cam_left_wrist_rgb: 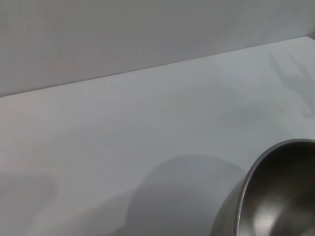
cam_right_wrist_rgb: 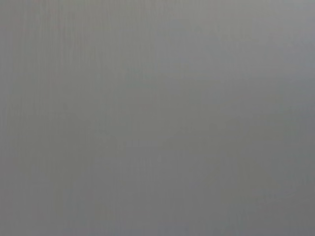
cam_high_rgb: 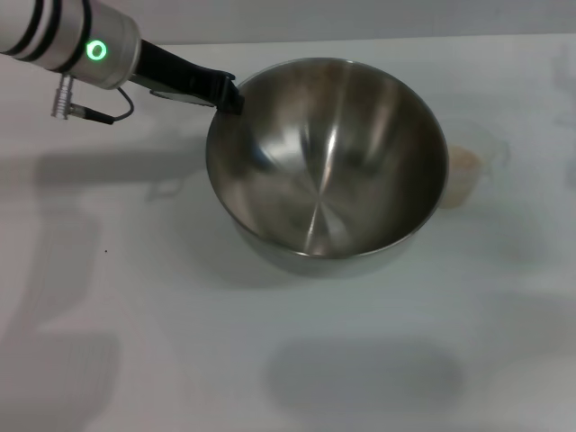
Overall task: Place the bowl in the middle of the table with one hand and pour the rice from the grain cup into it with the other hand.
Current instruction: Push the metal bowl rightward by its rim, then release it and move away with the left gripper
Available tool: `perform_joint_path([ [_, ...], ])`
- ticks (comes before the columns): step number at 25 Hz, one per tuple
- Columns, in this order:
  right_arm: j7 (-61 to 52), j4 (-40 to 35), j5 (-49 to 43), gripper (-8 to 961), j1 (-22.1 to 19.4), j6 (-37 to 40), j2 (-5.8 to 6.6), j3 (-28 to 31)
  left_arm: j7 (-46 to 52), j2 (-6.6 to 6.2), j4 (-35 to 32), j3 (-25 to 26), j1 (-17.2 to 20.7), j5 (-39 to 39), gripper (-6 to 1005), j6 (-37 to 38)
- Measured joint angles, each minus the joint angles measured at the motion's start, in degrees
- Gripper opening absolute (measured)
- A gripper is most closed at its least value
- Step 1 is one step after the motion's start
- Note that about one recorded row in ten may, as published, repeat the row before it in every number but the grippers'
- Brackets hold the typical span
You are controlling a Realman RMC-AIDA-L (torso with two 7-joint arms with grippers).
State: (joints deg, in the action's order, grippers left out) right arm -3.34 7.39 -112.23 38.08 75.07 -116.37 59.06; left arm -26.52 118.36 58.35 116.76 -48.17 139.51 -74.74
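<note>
The big steel bowl [cam_high_rgb: 328, 171] fills the middle of the head view, empty inside. It seems to hang above the white table [cam_high_rgb: 135, 297], with its soft shadow right beside it at its lower left. My left gripper [cam_high_rgb: 227, 94] comes in from the upper left and is shut on the bowl's rim. In the left wrist view part of the bowl [cam_left_wrist_rgb: 275, 196] shows in a corner. The clear grain cup [cam_high_rgb: 465, 171] stands just right of the bowl, partly hidden behind it, with pale rice [cam_high_rgb: 461, 164] inside. My right gripper is out of view.
The left arm's white wrist with a green ring light [cam_high_rgb: 95, 50] and a small cable plug [cam_high_rgb: 65, 99] reaches over the table's far left. The right wrist view shows only a plain grey surface.
</note>
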Motion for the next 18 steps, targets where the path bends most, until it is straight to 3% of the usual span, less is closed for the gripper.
perform_joint_path([
  [18, 0.00, 0.26, 0.00, 675, 0.19, 0.08, 0.00, 0.00, -1.08, -0.36, -5.40, -1.01, -1.23, 1.80, 42, 5.19],
])
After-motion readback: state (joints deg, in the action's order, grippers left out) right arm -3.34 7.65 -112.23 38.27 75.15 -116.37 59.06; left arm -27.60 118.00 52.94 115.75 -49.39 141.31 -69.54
